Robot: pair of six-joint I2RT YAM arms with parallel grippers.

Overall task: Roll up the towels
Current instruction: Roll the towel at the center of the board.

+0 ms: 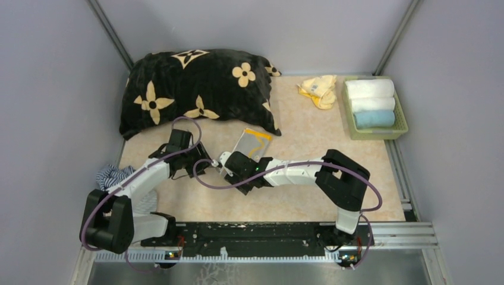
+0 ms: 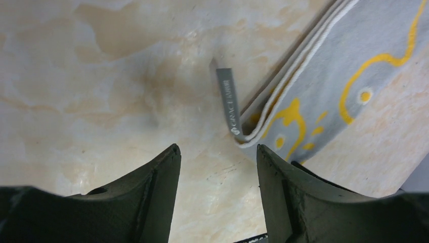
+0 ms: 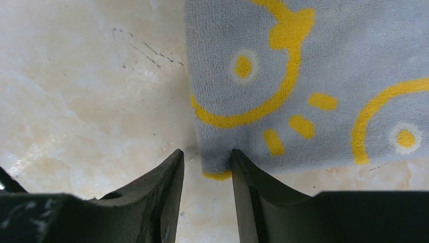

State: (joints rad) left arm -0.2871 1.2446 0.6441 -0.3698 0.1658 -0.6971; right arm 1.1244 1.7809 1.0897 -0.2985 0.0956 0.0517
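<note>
Top external view: one beige marbled bench (image 1: 309, 127), walled in grey on three sides, carries two robot arms bolted at its near edge. At the far left lies one big black plush cushion (image 1: 196, 89) with cream flowers. At the far right, one green slatted basket (image 1: 375, 134) holds three rolled towels (image 1: 373, 104) lying side by side, two white and one light blue. Just left of the basket is one yellow towel (image 1: 318, 90), crumpled in a loose heap. One blue-and-white striped cloth (image 1: 112, 176) is bunched at the left edge, beside the left arm.

One grey-and-yellow towel (image 1: 254, 144) lies folded flat mid-bench, just below the cushion's corner. It is soft terry, with yellow loops and dots and a pale piped edge. Bare bench lies open to its right and toward the near edge.

Left wrist view: the left tool (image 2: 217, 149) gapes fairly wide and holds nothing, with bare bench between its dark fingers. The towel's folded corner and one grey lettered tag (image 2: 227, 98) lie just ahead.

Right wrist view: the right tool (image 3: 207, 152) stands narrowly parted. The towel's near corner sits right at its mouth, ungripped.
</note>
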